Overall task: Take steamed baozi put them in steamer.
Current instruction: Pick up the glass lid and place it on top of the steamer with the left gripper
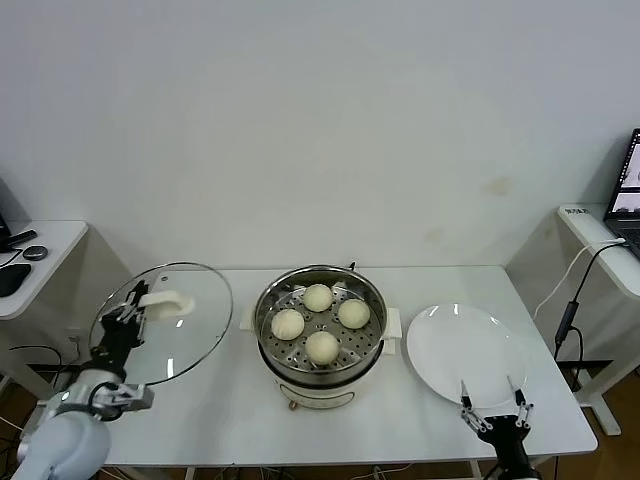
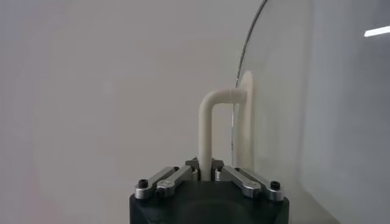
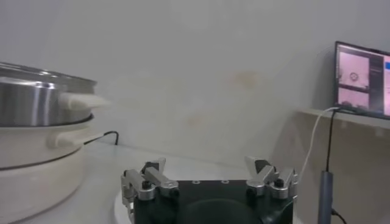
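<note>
The left hand (image 1: 128, 312) is clenched tight on the white handle (image 2: 210, 125) of the glass lid (image 1: 165, 322), fingers (image 2: 164, 178) pinching the handle's bar from both sides. The lid is held tilted above the counter's (image 1: 400, 420) left end, clear of the pot. The right hand (image 1: 493, 408) is spread wide w/ nothing in it, fingers (image 3: 143, 182) apart, low at the counter's front edge, just at the near rim of the white plate (image 1: 465, 350); can't tell if the tips touch the plate, probably not.

Count: 4 steamed baozi (image 1: 318, 297), 1 steamer (image 1: 320, 330), 1 lid, 1 plate. All 4 buns sit on the perforated tray inside the steamer, spaced in a rough diamond, none touching. No buns on the plate.

The steamer stands mid-counter, between the 2 hands: lid and left hand just beside it on the left, plate just beside it on the right. In the right wrist view the steamer's steel wall and cream base (image 3: 36, 158) lie near that hand, off to one side.
</note>
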Tool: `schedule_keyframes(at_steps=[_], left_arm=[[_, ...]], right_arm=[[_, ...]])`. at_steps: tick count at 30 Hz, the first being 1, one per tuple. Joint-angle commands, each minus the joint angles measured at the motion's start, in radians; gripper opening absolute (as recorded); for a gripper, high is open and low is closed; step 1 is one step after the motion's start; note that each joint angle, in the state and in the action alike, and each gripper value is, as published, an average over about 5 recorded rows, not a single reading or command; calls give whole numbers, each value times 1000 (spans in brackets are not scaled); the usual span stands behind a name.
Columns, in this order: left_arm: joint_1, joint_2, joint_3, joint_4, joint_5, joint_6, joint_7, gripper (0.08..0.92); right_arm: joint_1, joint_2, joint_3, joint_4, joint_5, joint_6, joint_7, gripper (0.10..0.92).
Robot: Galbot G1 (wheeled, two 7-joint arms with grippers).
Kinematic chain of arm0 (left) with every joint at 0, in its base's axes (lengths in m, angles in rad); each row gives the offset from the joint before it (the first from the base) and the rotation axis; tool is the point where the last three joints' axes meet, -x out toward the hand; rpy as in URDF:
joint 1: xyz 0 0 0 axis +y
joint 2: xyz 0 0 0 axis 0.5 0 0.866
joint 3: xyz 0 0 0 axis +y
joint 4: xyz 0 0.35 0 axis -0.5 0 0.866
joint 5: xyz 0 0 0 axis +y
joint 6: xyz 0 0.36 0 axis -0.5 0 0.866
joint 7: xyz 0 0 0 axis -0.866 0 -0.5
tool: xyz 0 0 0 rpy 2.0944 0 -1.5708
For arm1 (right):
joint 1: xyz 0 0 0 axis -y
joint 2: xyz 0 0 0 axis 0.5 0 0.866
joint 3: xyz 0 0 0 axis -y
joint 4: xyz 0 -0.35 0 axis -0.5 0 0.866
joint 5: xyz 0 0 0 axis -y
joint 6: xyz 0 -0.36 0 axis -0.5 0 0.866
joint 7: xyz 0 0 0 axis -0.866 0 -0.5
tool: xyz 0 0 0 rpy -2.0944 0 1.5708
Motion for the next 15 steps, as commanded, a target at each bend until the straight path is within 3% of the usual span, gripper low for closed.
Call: schedule_keyframes(at_steps=[1, 9, 15], left_arm=[[-353, 54, 491, -148, -5, 376, 168, 174], [-506, -182, 698, -39, 317, 442, 298, 174], [-553, -294, 771, 43, 443, 449, 348, 174]], right_arm=[[18, 18, -72, -35, -105, 2, 9, 823], [51, 31, -108, -83, -164, 5, 34, 823], [57, 30, -118, -96, -173, 9, 39, 823]])
